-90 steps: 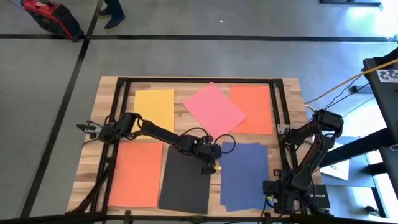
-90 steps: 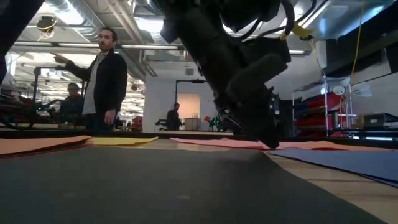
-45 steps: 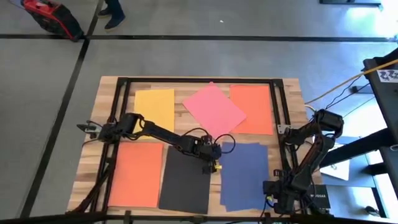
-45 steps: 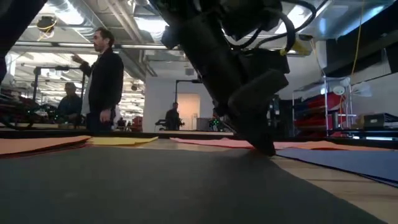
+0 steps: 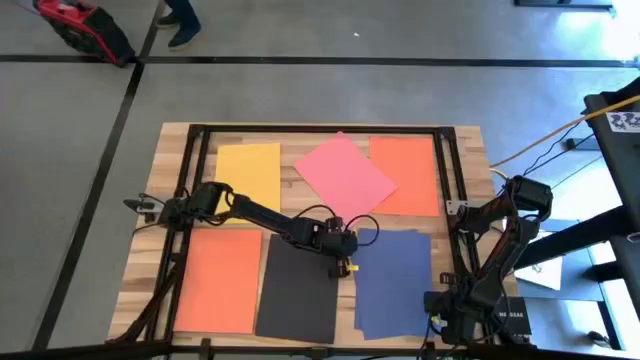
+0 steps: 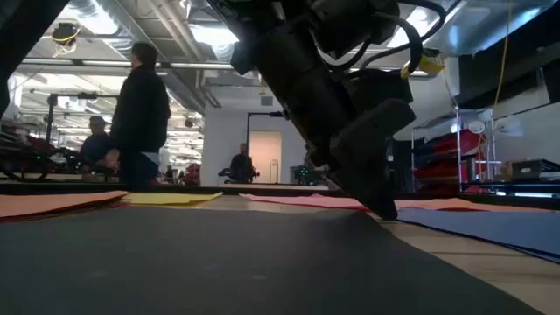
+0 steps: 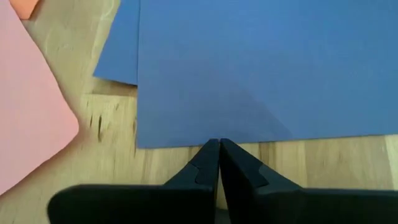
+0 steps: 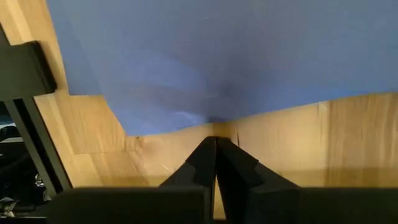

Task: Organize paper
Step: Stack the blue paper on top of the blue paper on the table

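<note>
mostly flat coloured rectangular paper sheets (image 5: 392, 283) cover the pale wooden counter (image 5: 305, 175), left claw (image 5: 347, 266) closed empty between black and blue, right claw (image 8: 216, 146) closed.

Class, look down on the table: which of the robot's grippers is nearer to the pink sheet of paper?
The left. The left gripper sits in the table's middle, just below the pink sheet's lower corner. The right gripper is parked at the table's lower right edge, beyond the dark blue paper.

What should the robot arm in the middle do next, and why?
Probably open its fingers. The left gripper is shut and empty, low over bare wood between the black sheet and the blue paper, right at the blue paper's edge. It must open before it can pinch that edge.
</note>
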